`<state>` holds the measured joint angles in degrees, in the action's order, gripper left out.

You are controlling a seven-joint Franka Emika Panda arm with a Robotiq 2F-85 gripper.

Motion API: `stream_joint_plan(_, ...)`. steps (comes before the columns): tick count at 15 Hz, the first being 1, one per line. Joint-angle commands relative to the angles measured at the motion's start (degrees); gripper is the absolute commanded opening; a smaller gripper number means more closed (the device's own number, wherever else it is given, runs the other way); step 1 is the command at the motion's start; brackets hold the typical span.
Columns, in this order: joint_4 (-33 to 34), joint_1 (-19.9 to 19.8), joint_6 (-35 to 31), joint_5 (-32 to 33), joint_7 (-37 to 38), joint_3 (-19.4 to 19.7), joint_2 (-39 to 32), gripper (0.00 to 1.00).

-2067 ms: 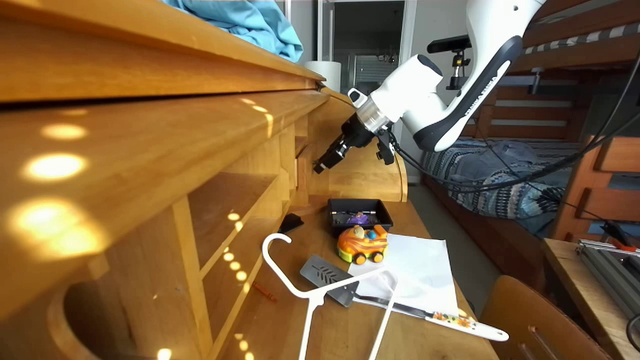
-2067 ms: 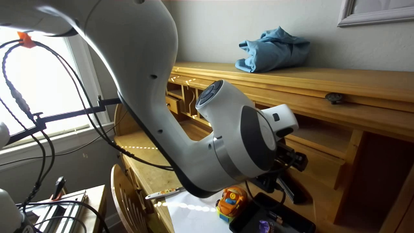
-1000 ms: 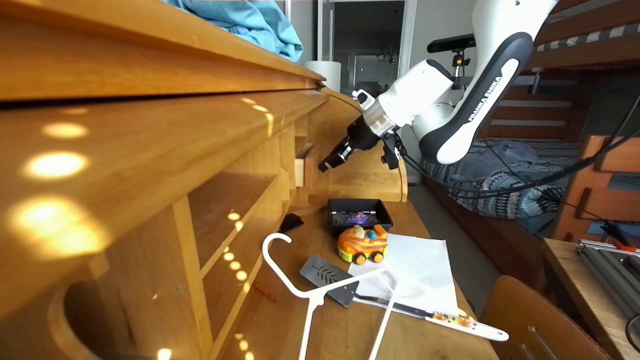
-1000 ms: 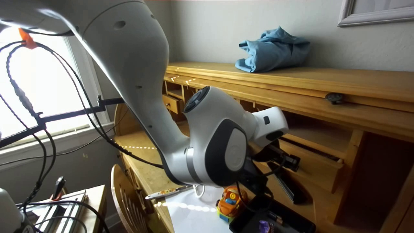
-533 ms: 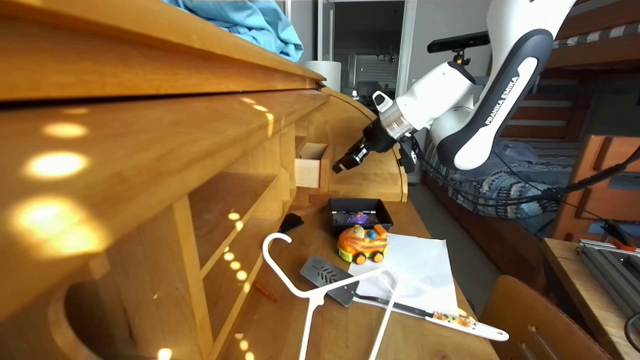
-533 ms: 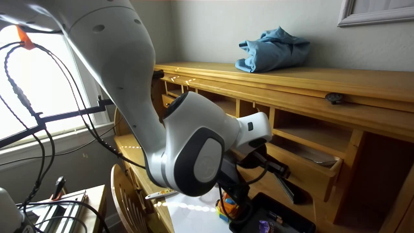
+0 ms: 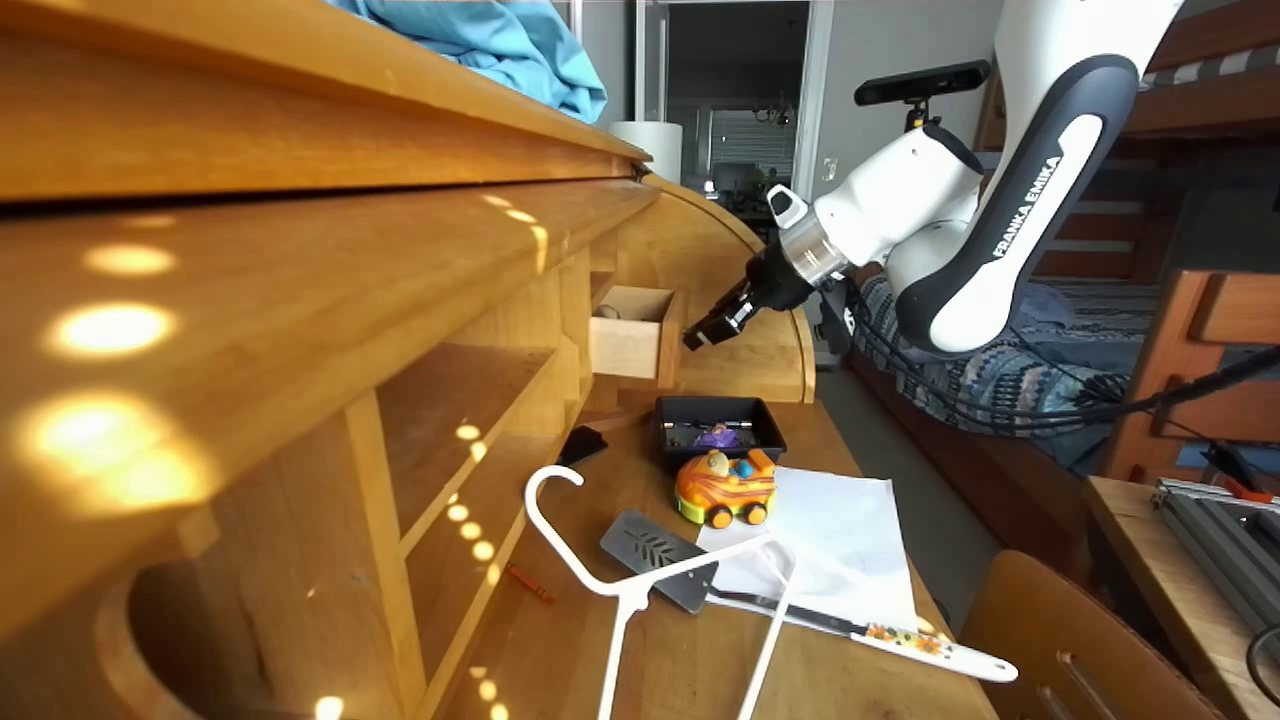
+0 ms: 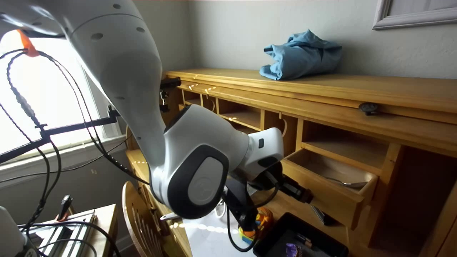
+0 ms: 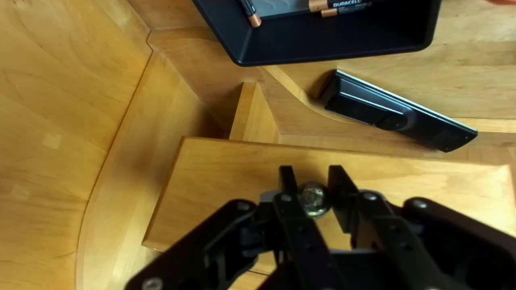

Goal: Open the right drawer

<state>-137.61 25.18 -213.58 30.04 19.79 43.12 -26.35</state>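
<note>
My claw [image 9: 313, 189] pinches the round knob [image 9: 313, 200]; R drawer [image 8: 335, 203] well out, est. mostly done. Remaining: poss. further pull, release.

Black tray [image 9: 338, 38] held batteries [image 9: 250, 13] and a purple item [image 8: 292, 250], toy car [image 7: 725, 490] just beside it, black device [image 9: 399, 110] lying near. Spatula [image 7: 825, 621] lay along the edge of the paper [image 7: 850, 530], hanger [image 7: 630, 595] crossing in front in an exterior view, crayon [image 7: 528, 583] on the desk [image 7: 550, 645]. Blue cloth [image 8: 303, 57] sat bunched on the top shelf [image 8: 392, 84] in both exterior views, chair [image 7: 1060, 630] beside the desk.
</note>
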Motion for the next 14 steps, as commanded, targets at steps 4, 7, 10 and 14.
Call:
stream_joint_plan(4, -11.9, 9.3, -0.1, -4.8, -2.7, 7.9, 1.7, 0.78)
stream_joint_plan(7, -17.0, 6.5, 7.0, -12.3, -13.6, 2.5, 8.9, 0.94)
stream_joint_plan(10, -20.3, 6.2, 18.8, -2.3, -11.7, 2.2, 16.6, 1.00)
stream_joint_plan(14, -23.6, -2.0, 35.7, 6.7, -7.1, -7.1, 27.1, 1.00)
